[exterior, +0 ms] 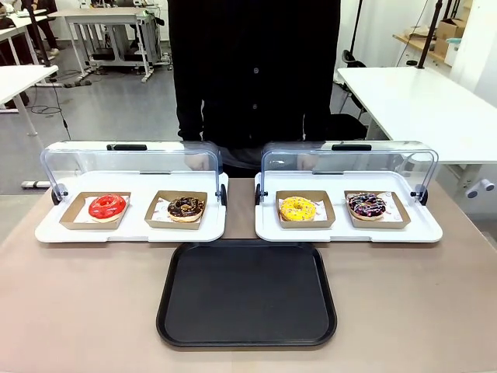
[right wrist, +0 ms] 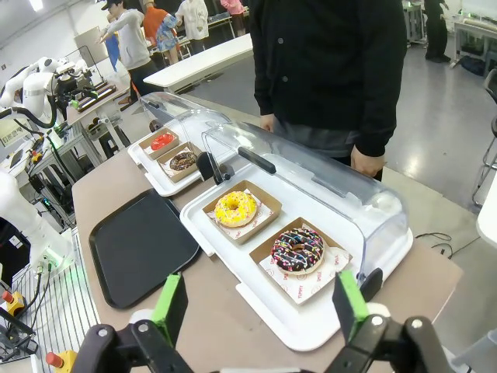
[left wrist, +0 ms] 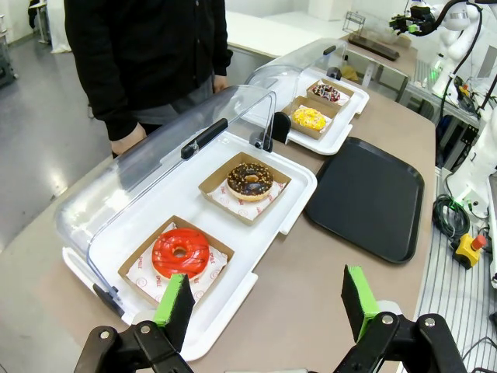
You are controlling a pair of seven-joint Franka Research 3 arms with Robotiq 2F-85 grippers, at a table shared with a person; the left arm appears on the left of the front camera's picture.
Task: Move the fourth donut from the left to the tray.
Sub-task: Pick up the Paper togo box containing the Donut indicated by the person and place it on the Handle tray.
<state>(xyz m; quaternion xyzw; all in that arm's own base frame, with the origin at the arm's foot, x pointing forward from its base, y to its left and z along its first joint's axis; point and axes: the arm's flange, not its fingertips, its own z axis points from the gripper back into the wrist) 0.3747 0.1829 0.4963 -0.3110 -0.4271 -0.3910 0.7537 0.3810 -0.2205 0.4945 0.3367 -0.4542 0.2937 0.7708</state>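
The fourth donut [exterior: 366, 205], dark chocolate icing with pink and white streaks, lies in a brown cardboard holder at the right end of the right white display tray [exterior: 423, 231]. The same fourth donut [right wrist: 297, 249] sits just beyond my right gripper [right wrist: 262, 309], which is open with nothing between its green pads. Far off, the fourth donut [left wrist: 329, 93] appears small. The black tray [exterior: 247, 293] lies bare in front of the display trays; the tray [left wrist: 367, 197] and the tray [right wrist: 143, 245] also appear from the wrists. My left gripper [left wrist: 266, 306] is open above the table near the red donut.
A red donut [exterior: 107, 207], a chocolate donut with pale specks [exterior: 185, 207] and a yellow donut [exterior: 298, 208] sit in their own holders. Both clear domed lids [exterior: 128, 161] are raised at the back. A person in black [exterior: 253, 70] stands at the far side, hands behind the lids.
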